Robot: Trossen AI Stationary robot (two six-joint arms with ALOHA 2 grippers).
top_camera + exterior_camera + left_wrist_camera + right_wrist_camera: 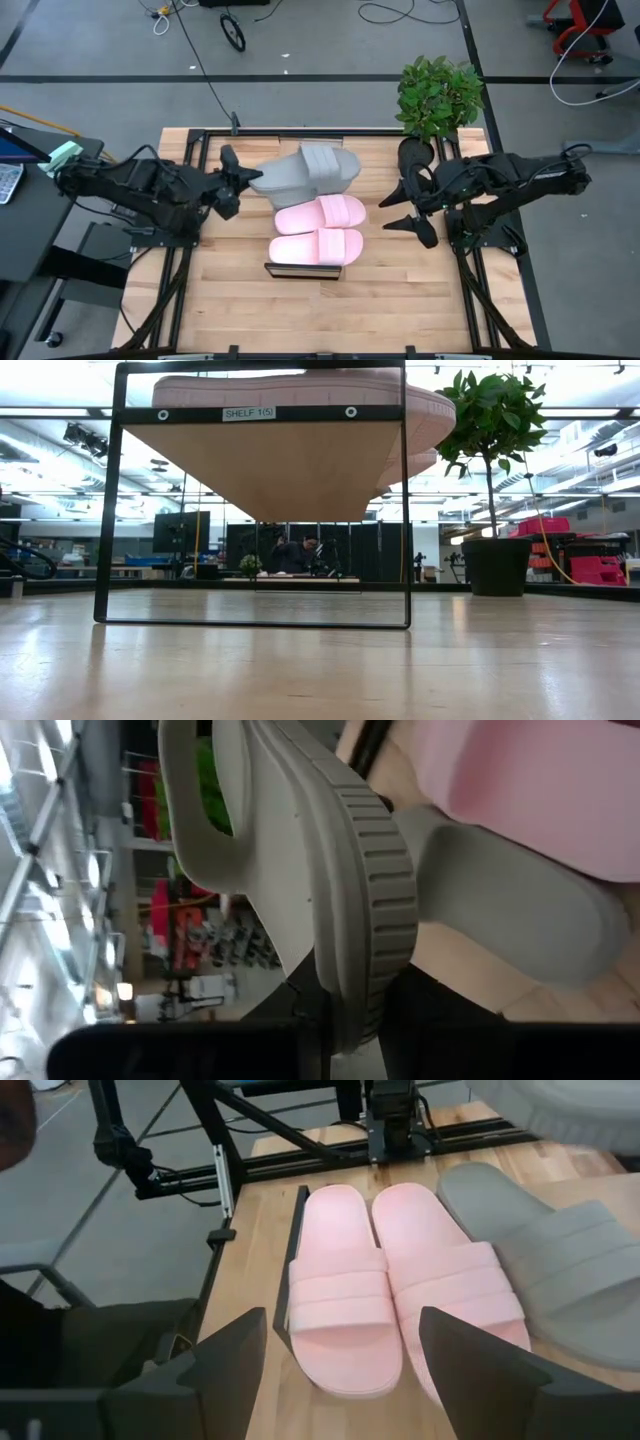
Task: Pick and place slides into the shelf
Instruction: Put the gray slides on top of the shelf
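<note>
so the shelf is my landmark here, sitting mid-table with its black frame just peeking out from under the two pink slides lying side by side flat on its top. the low view backs that up, pink soles hanging over the plank. the left gripper is beyond the shelf's far-left corner, clamped on the edge of a grey slide; in the left wrist view the ribbed sole rim sits right between the dark fingers, and the sandal is held roughly level, sole down, lifted. the second grey slide shows in the right wrist view lying flat right beside the pink pair, but i honestly can't tell from any view whether it's on the shelf top or on the table next to it. the right gripper hangs off the shelf's right side, near the potted plant, fingers spread wide and holding nothing, looks like it's just waiting. my read: pink pair's done, we're mid-carry on a grey one. next move calls for keeping that slide flat and bringing it onto the shelf beside the pinks without bumping them, and free room looks tight, so it'll need careful lining up before letting go.
</note>
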